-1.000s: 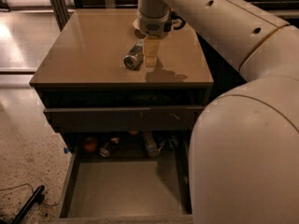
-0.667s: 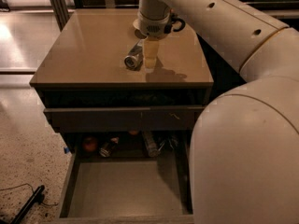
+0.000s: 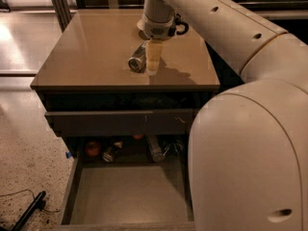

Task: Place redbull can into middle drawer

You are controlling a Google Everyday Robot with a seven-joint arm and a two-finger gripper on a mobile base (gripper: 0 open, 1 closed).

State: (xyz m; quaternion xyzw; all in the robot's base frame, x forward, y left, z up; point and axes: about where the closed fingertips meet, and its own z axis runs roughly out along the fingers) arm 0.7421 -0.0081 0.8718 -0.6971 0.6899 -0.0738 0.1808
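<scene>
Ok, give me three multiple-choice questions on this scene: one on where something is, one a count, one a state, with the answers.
1. Where is the redbull can?
A) on the floor
B) on the cabinet top
C) lifted in the air

2. How many cans are on the cabinet top?
A) one
B) two
C) three

3. The middle drawer is:
A) shut
B) pulled out
C) taken off

Answers:
1 B: it lies on its side on the top, with the gripper low over the top right beside it.
2 A: only that one can is up there.
3 B: its grey floor shows, out in front of the cabinet.
</scene>
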